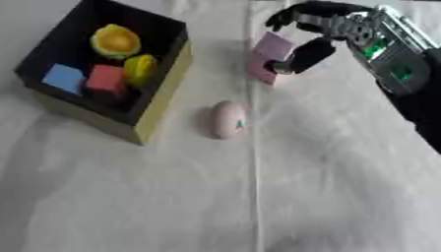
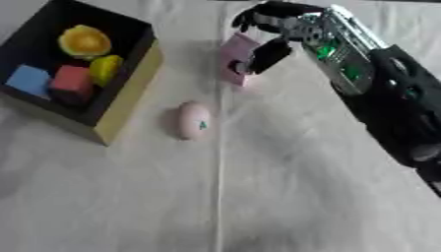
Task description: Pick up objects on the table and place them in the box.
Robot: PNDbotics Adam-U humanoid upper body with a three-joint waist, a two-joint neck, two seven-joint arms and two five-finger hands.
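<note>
My right hand (image 1: 314, 34) reaches in from the upper right, its fingers and thumb spread open about a pink block (image 1: 269, 55) that stands at the table's far middle; whether the block is off the cloth I cannot tell. A pink egg-shaped thing (image 1: 229, 119) with a small green mark lies on the cloth nearer to me, just right of the box. The black box with yellow outer walls (image 1: 164, 96) sits at the upper left and holds a blue cube (image 1: 64, 78), a red cube (image 1: 107, 78), a yellow piece (image 1: 141, 68) and a yellow-orange round piece (image 1: 115, 41). My left hand does not show.
A white cloth (image 1: 258, 197) covers the table, with a crease running down its middle. My right forearm (image 2: 388, 98) stretches along the right side of the view.
</note>
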